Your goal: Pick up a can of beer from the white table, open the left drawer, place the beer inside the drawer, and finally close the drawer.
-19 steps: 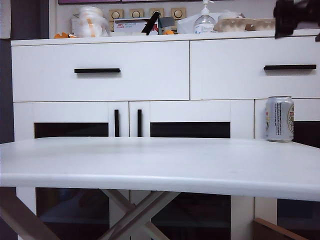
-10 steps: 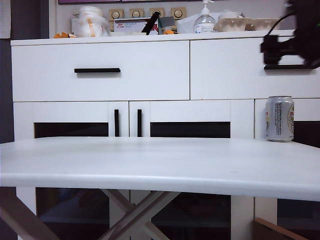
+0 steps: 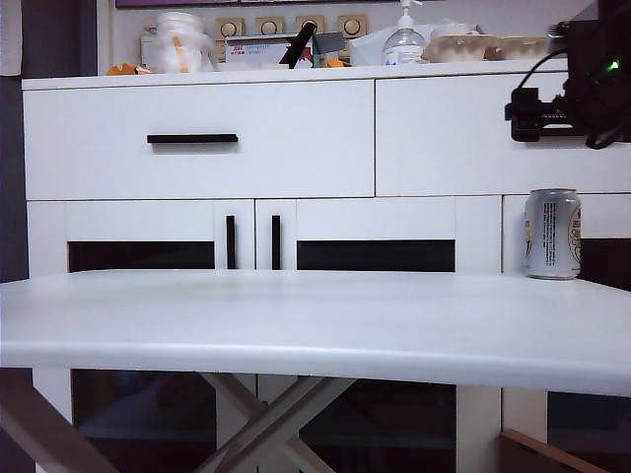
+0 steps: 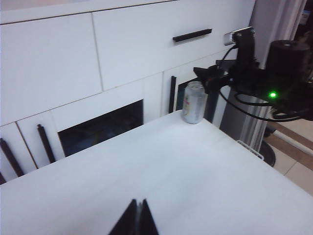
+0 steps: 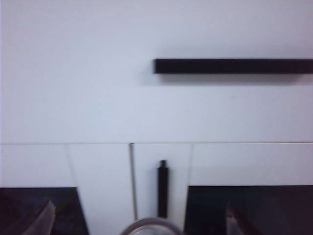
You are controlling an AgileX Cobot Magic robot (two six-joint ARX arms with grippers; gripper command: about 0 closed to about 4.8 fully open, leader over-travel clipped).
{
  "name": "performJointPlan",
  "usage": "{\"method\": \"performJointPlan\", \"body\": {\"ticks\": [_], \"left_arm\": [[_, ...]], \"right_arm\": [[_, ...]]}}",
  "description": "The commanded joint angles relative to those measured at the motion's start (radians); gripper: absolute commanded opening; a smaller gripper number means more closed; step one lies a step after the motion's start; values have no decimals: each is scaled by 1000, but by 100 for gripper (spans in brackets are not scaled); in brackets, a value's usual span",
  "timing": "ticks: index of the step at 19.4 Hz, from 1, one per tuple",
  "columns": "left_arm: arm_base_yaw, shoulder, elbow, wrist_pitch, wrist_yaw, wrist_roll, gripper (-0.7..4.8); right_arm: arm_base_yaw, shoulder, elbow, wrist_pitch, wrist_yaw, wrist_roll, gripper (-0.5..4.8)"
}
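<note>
The can of beer [image 3: 551,235] stands upright at the far right of the white table [image 3: 296,325], in front of the cabinet. My right gripper [image 3: 525,106] hangs above it, open and empty. In the right wrist view the can's top rim [image 5: 149,227] shows between the widely spread fingertips [image 5: 46,218]. The left wrist view shows the can [image 4: 194,102] with the right gripper [image 4: 205,78] just over it. My left gripper [image 4: 139,200] is shut and empty over the table's near part. The left drawer [image 3: 197,163] is closed, with its black bar handle [image 3: 192,139].
The right drawer [image 3: 473,158], also closed, lies behind the right arm; its handle [image 5: 232,66] shows in the right wrist view. Glass-paned doors [image 3: 138,256] sit below the drawers. Bottles, boxes and a jar [image 3: 177,44] crowd the cabinet top.
The right arm has come down from the upper right corner and forward, and now hangs over the can with its jaws still open. The left gripper and the can have not moved.
</note>
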Motion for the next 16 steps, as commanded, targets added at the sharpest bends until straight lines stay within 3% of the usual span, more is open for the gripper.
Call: {"method": "performJointPlan", "body": {"ticks": [1, 16], "left_arm": [[0, 0, 4, 10, 0, -3, -6], [0, 1, 4, -17, -1, -3, -6]], "right_arm": [[-20, 29, 10, 19, -32, -3, 479], [-24, 195, 84, 47, -54, -3, 479]]}}
